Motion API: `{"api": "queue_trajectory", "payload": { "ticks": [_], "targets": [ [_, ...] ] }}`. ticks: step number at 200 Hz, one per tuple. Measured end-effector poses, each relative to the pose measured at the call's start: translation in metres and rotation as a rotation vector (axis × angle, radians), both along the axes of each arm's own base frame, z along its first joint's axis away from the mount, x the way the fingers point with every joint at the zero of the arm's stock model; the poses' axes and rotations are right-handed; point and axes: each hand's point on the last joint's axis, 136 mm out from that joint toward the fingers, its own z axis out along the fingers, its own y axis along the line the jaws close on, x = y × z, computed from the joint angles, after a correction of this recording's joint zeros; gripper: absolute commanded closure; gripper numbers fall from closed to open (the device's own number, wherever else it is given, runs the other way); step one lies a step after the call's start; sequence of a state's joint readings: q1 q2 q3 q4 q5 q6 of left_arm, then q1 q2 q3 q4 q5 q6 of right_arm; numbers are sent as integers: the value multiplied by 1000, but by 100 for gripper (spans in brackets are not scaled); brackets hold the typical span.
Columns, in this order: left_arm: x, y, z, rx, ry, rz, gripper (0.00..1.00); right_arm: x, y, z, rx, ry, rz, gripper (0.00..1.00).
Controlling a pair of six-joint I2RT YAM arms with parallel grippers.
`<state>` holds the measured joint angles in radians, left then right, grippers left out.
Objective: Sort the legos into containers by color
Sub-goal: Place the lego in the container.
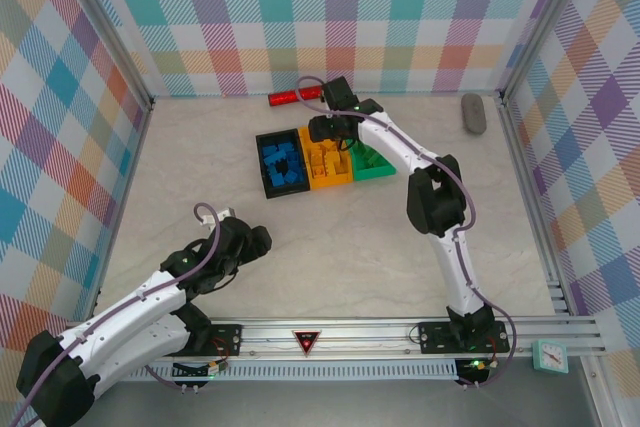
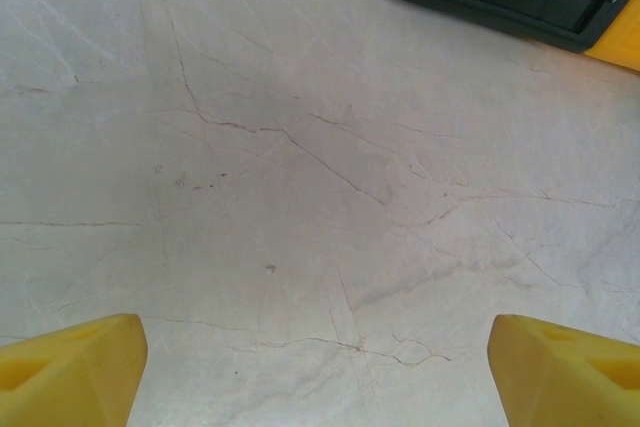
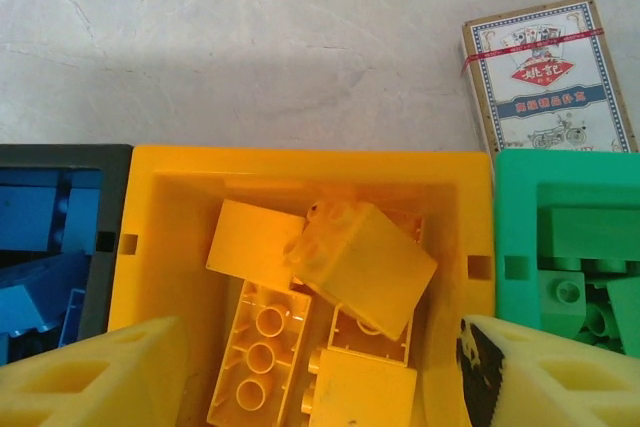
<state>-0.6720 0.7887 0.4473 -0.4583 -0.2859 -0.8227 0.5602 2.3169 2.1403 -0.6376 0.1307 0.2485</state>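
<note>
Right gripper (image 3: pixel 320 377) spread above orange bin (image 3: pixel 300 162) of orange bricks (image 3: pixel 365 267), black bin (image 3: pixel 60 157) at nine o'clock, green bin (image 3: pixel 560 162) at three, left gripper (image 2: pixel 318 372) spread over table (image 2: pixel 300 197)

Yellow legos (image 3: pixel 365 262) in orange bin (image 3: pixel 300 160)

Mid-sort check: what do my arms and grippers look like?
The left arm and right arm have white links, black joints and a mauve cable each. The left gripper and right gripper have blocky yellow fingers; one right finger bears black speckles.
</note>
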Motion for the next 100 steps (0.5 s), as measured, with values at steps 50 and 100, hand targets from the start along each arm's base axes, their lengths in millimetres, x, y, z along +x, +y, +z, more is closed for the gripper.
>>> {"api": "queue_trajectory", "payload": {
  "ticks": [50, 100],
  "targets": [
    [2, 18, 1, 80, -17, 62, 0, -41, -20, 8, 0, 21, 16, 27],
    [19, 35, 17, 184, -23, 143, 0, -94, -62, 65, 38, -123, 2, 26]
  ]
}}
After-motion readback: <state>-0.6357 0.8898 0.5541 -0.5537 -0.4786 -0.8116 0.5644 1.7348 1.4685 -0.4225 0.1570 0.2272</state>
